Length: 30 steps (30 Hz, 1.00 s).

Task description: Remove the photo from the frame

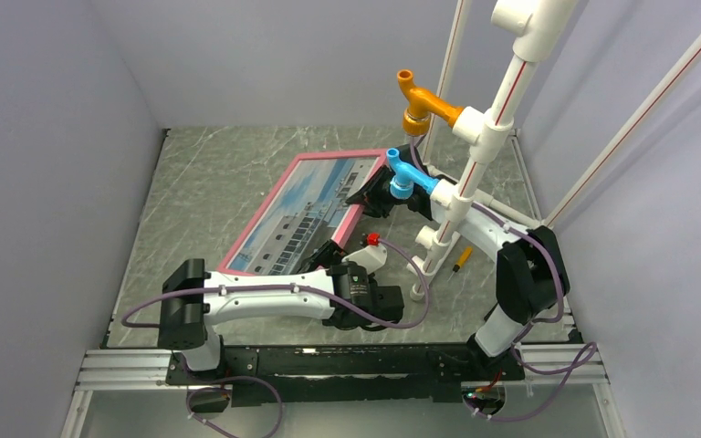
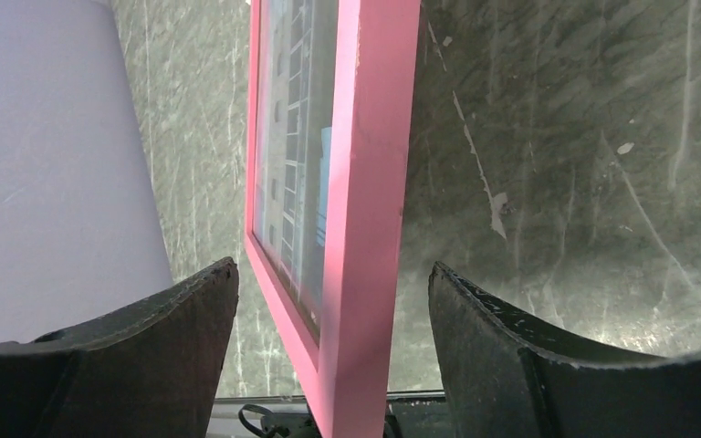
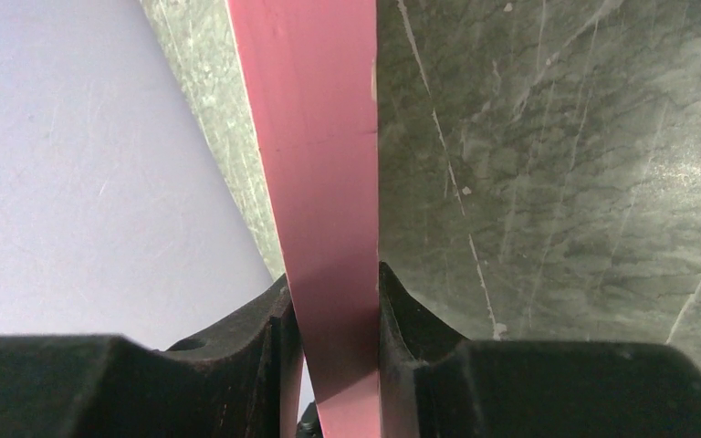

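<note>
The grey, marbled worktop (image 1: 201, 182) carries a large pink frame (image 2: 365, 182), a thin rectangle with a narrow border, its long side running away from the left tool and past the right one. It is seen edge-on in the right wrist view, as a flat pink band with the worktop behind it. Inside it sits the photo (image 1: 306, 214), a pale multi-storey building with rows of windows under blue sky and white cloud; the print fills the whole opening. From above, the picture side faces up. The right tool (image 3: 333, 283) grips the frame's border near the middle of its right long side, its dark jaws pressed against both faces of the pink strip. The left tool (image 2: 333, 269) stands at the nearer end of the same long side, its jaws spread wide to either side of the border, apart from it on both sides and holding nothing.
</note>
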Available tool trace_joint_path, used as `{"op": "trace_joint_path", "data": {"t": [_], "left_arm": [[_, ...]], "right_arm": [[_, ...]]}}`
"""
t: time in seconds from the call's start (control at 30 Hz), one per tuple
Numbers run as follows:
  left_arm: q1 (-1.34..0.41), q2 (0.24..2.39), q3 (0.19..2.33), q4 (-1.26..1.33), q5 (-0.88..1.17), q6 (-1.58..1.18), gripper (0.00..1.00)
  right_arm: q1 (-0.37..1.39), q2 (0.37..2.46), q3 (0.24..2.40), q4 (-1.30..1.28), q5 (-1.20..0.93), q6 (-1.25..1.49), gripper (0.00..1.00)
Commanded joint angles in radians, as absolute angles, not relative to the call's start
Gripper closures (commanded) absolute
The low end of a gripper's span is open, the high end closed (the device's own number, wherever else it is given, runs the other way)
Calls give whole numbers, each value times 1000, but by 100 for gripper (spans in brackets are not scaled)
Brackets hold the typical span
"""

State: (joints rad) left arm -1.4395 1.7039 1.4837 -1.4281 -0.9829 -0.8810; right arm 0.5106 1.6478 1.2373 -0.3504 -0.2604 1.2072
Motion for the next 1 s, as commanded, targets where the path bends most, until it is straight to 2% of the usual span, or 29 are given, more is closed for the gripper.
{"op": "trace_joint_path", "data": {"t": [0.0,0.07,0.37,0.5,0.57,0.63,0.7,0.8,0.83,0.9,0.97], "left_arm": [[-1413,1693,1453,-1370,-1012,-812,22],[-1396,1695,1435,-1361,-1019,-814,24],[-1368,1680,1428,-1326,-1028,-764,49],[-1368,1667,1431,-1344,-1026,-770,83],[-1366,1660,1428,-1360,-1028,-787,91],[-1364,1650,1427,-1380,-1027,-803,94],[-1361,1634,1426,-1397,-1022,-820,99],[-1353,1587,1425,-1396,-1002,-822,100],[-1346,1555,1426,-1386,-989,-818,100],[-1326,1499,1420,-1337,-951,-773,100],[-1298,1432,1412,-1272,-900,-715,100]], "right_arm": [[510,1608,1246,-485,-212,1332,100],[514,1601,1240,-482,-208,1338,100],[529,1590,1249,-495,-189,1324,100],[532,1566,1242,-463,-164,1262,98],[532,1550,1230,-441,-157,1227,90],[533,1524,1208,-402,-142,1178,80],[532,1491,1185,-369,-115,1121,61],[529,1434,1153,-311,-97,1010,30],[529,1419,1147,-296,-86,965,24],[529,1394,1151,-308,-39,891,14],[529,1379,1163,-338,7,826,8]]}}
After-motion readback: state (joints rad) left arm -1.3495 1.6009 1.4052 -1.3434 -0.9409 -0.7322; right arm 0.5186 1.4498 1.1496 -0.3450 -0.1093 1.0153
